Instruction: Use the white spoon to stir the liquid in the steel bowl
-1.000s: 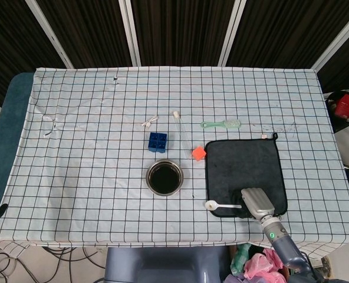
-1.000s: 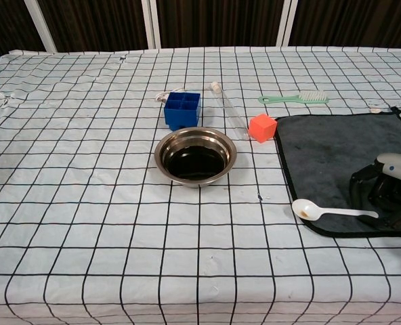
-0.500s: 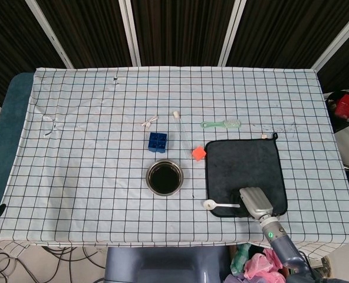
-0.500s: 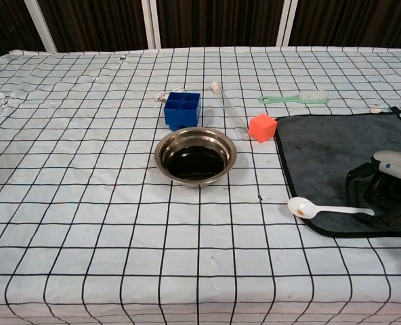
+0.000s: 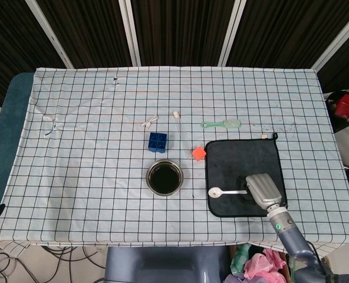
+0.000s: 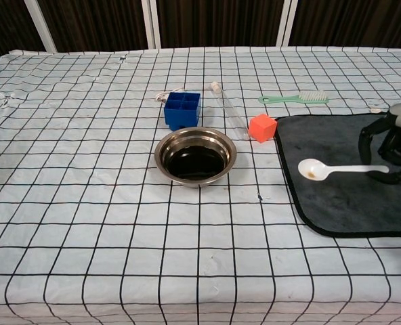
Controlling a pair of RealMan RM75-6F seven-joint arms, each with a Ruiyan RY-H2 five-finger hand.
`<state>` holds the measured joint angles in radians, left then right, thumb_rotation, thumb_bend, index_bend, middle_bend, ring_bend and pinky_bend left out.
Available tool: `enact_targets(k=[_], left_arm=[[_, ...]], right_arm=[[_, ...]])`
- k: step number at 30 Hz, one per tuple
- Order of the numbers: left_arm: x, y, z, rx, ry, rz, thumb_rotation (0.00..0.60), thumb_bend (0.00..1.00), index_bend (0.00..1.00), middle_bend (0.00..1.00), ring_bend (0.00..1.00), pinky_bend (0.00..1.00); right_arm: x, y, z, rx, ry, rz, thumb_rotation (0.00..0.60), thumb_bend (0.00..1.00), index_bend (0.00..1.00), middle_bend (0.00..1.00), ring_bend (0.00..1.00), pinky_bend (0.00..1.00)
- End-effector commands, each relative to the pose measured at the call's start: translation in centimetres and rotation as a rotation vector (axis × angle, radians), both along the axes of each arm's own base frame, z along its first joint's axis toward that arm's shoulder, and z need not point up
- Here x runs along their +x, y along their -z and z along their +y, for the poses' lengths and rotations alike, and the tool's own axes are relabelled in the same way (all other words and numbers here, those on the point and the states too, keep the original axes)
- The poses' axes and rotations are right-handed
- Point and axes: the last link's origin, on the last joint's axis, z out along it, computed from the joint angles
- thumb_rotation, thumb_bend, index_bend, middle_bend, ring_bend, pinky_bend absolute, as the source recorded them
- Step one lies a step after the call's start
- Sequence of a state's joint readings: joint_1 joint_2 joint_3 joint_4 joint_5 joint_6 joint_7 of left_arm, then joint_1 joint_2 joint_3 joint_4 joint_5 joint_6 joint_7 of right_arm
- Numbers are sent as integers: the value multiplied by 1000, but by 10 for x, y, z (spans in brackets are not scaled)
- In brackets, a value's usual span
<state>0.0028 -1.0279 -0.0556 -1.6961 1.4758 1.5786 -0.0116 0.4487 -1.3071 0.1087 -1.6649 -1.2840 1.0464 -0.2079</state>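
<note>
The head view looks almost straight down from high above the checked tablecloth (image 5: 92,147), taking in the whole table with dark panels along 12 o'clock and the near edge at 6 o'clock. The chest view sits low and close at that near edge, facing forward across the cloth (image 6: 85,203) at a shallow angle toward 12 o'clock. Both share the middle stretch: the steel bowl (image 5: 164,177) (image 6: 195,155), the blue box (image 5: 157,142) (image 6: 182,110), the dark mat (image 5: 239,171) (image 6: 336,196) toward 3 o'clock, and the right hand (image 5: 263,190) (image 6: 397,139).
</note>
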Motion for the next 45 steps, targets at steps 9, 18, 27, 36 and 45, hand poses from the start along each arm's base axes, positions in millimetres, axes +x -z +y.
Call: enact_targets(k=[9, 18, 27, 36, 45], left_arm=[[-1, 0, -2, 8, -10, 14, 600, 219, 87, 7, 0, 0], [-3, -1, 0, 25, -20, 21, 600, 219, 87, 6, 0, 0], [-5, -6, 4, 70, -28, 12, 600, 219, 87, 0, 0, 0], [-10, -12, 5, 90, -45, -3, 600, 219, 87, 0, 0, 0], [-10, -11, 6, 91, -51, 1, 600, 219, 87, 0, 0, 0]], right_arm=[[67, -47, -44, -152, -324, 308, 600, 369, 585, 881, 1000, 1000], [110, -39, -70, -214, -455, 354, 600, 369, 597, 887, 1000, 1000], [144, 0, -79, -311, -637, 423, 600, 370, 607, 892, 1000, 1000], [162, 52, -82, -358, -755, 461, 600, 369, 610, 895, 1000, 1000], [169, 76, -72, -374, -872, 508, 600, 369, 616, 895, 1000, 1000]])
